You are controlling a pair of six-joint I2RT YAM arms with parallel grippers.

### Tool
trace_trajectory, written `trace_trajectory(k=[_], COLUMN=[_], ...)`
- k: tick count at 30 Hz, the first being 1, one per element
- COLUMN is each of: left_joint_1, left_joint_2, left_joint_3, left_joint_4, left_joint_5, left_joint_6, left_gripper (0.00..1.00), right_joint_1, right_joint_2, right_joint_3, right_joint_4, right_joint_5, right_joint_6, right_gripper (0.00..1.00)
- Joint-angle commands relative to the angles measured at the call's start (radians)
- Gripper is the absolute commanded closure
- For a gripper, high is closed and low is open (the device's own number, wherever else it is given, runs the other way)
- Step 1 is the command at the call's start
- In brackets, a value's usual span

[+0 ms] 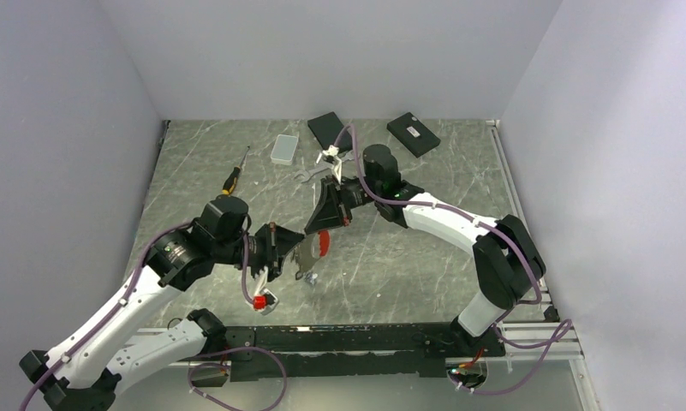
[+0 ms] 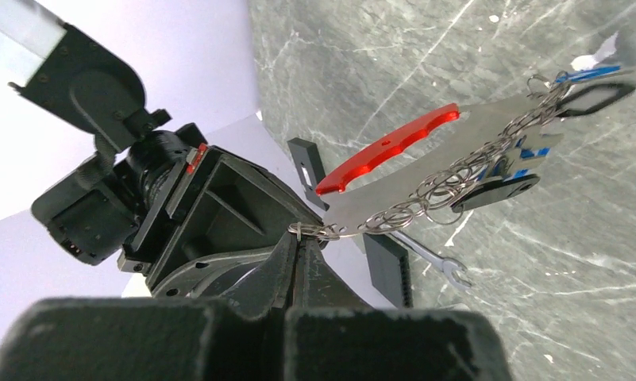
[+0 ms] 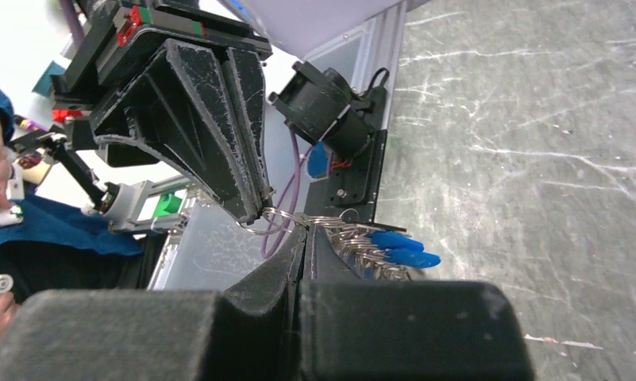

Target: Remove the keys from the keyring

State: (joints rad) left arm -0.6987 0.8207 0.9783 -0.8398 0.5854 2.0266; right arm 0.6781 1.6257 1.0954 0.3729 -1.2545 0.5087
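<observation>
**A:** Keys (image 3: pixel 402 248): blue plastic heads, strung on a chain of small wire rings (image 2: pixel 457 171). Held in the air between the two arms, above the table (image 1: pixel 425 257). Not yet off, by the look of it.

**B:** Noted. Both pinched shut: left gripper (image 2: pixel 298 238) on the end ring (image 3: pixel 276 218), right gripper (image 3: pixel 302 238) on the chain just beside it, tip to tip.

**A:** Main risk from here?

**B:** Probably slippage. Thin, smooth, round wire against grainy black fingers (image 3: pixel 219 135), so little to bite on. Pulling apart too hard could spring the ring free and drop the whole bunch. Twisting could knot the chain tighter.

**A:** And the rest of the bunch?

**B:** Keyring (image 2: pixel 390 147): red curved clip, glossy, scalloped along one edge. Behind it, a flat dull-silver plate (image 2: pixel 489 123). Near the blue heads, black oval loops (image 2: pixel 497 190). All loose and dangling, so likely to swing and shift the load. Cannot tell which ring carries which key.

**A:** Below?

**B:** Slim open-ended wrench (image 2: pixel 440 266), bare steel, well apart from the bunch. Hard, smooth, marbled grey-green top. Bouncing and scattering likely after a drop.
</observation>
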Motion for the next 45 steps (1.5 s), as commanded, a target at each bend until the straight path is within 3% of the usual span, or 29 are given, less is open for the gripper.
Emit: trace_trajectory(k=[1,5,26,27,28,36,41,44,45], left_joint_1=[0.0,0.0,0.001,0.0,0.0,0.0,-0.001,-0.001,0.0], left_joint_2=[0.017,0.033,0.065,0.067,0.069,0.099,0.11,0.103,0.098], left_joint_3=[0.025,0.046,0.063,0.063,0.061,0.06,0.083,0.075,0.069], left_joint_4=[-0.042,-0.069,-0.046,-0.047,-0.049,-0.027,-0.008,0.021,0.029], left_joint_5=[-0.007,-0.035,-0.119,-0.118,-0.118,-0.113,-0.096,-0.067,-0.052], left_joint_6=[0.366,0.363,0.285,0.287,0.29,0.274,0.219,0.22,0.224], left_gripper=[1.0,1.0,1.0,1.0,1.0,1.0,1.0,1.0,1.0], right_joint_1=[0.013,0.017,0.013,0.014,0.014,0.014,-0.005,-0.033,-0.037], right_joint_2=[-0.022,-0.023,-0.026,-0.024,-0.023,-0.009,-0.034,-0.042,-0.043], right_joint_3=[0.077,0.086,0.083,0.082,0.079,0.078,-0.003,-0.045,-0.048], right_joint_4=[-0.161,-0.231,-0.274,-0.27,-0.263,-0.247,-0.111,-0.006,-0.001], right_joint_5=[0.075,0.105,0.2,0.202,0.202,0.205,0.129,0.056,0.041], right_joint_6=[-0.112,-0.158,-0.151,-0.141,-0.132,-0.103,-0.121,-0.115,-0.133], right_gripper=[1.0,1.0,1.0,0.52,0.97,1.0,1.0,0.63,0.57])
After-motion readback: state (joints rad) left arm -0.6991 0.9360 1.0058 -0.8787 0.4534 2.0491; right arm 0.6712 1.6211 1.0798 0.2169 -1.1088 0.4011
